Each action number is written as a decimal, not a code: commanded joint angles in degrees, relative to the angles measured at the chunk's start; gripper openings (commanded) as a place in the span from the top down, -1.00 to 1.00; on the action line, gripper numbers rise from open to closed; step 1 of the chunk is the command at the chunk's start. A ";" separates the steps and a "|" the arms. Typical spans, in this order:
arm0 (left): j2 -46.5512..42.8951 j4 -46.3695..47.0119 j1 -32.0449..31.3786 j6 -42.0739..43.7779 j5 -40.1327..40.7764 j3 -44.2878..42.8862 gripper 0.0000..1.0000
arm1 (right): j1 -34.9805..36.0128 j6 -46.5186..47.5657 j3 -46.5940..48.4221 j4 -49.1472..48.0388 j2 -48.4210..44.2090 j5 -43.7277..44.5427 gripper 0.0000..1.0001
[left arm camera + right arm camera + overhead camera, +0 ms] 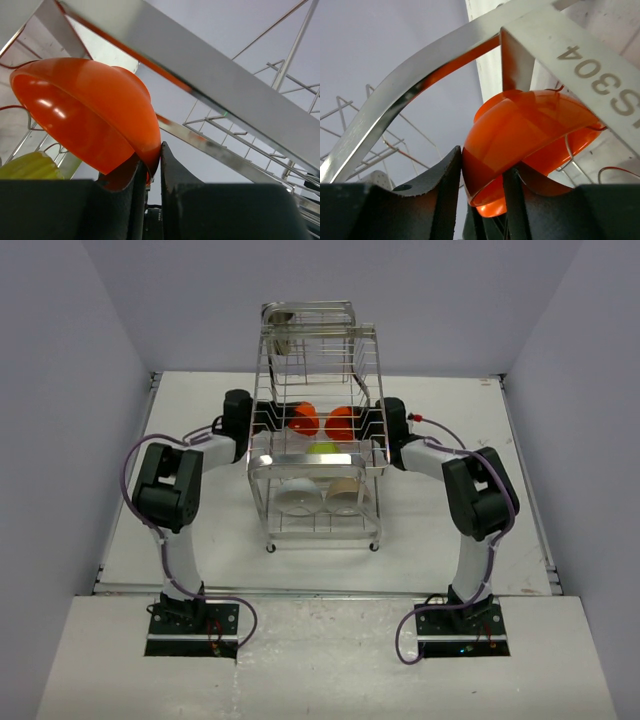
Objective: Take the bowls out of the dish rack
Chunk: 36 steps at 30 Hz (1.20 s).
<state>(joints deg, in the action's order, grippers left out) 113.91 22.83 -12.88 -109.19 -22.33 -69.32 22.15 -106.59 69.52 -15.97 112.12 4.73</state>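
Observation:
The chrome wire dish rack (316,350) stands mid-table. Two orange bowls sit on its middle tier, the left one (303,420) and the right one (342,423). My left gripper (276,421) is shut on the rim of the left orange bowl (85,112). My right gripper (366,423) is closing on the rim of the right orange bowl (530,130). A lime-green bowl (325,449) lies between and below them, and shows in the left wrist view (27,167). A white bowl (297,497) and a beige bowl (346,495) stand on edge in the bottom tier.
Flat steel rack bars (200,65) cross close above the left bowl. A stamped steel bar (580,65) and curved rim pass over the right bowl. A metal cup (280,328) hangs at the rack's top left. White walls enclose the table (180,540).

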 commanded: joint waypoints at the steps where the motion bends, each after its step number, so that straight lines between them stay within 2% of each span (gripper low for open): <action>1: 2.81 2.83 2.07 2.05 0.97 -1.87 1.00 | -0.62 -0.90 2.38 -3.19 1.44 1.34 0.28; 4: 3.60 4.06 2.42 2.31 0.53 -1.78 1.00 | -0.97 -1.43 1.94 -5.38 1.97 0.55 0.61; 5: 3.78 4.59 2.60 2.31 0.44 -1.44 1.00 | -1.06 -1.35 1.77 -6.00 2.14 0.28 0.80; 8: 3.95 5.99 2.86 2.49 0.00 -0.91 1.00 | -1.41 -0.73 1.06 -7.76 2.06 -0.69 1.00; 15: 2.99 8.28 2.95 3.37 -0.61 1.64 1.00 | -1.50 -0.82 -5.17 -16.36 -0.32 -2.79 1.00; 22: 1.85 16.09 3.22 3.19 -1.84 4.80 1.00 | -2.46 -0.11 -11.15 -30.52 0.64 -7.36 1.00; 27: 1.32 23.47 3.48 2.40 -2.46 7.53 1.00 | -3.43 1.29 -11.25 -41.05 3.19 -12.28 1.00; 36: 6.06 35.17 3.48 -1.37 -5.88 6.31 1.00 | -4.92 2.35 -9.66 -46.69 4.08 -16.07 1.00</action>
<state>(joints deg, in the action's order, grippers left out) 118.13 51.03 -9.76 -109.34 -27.03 -61.91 18.90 -105.34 58.37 -54.39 117.08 -9.17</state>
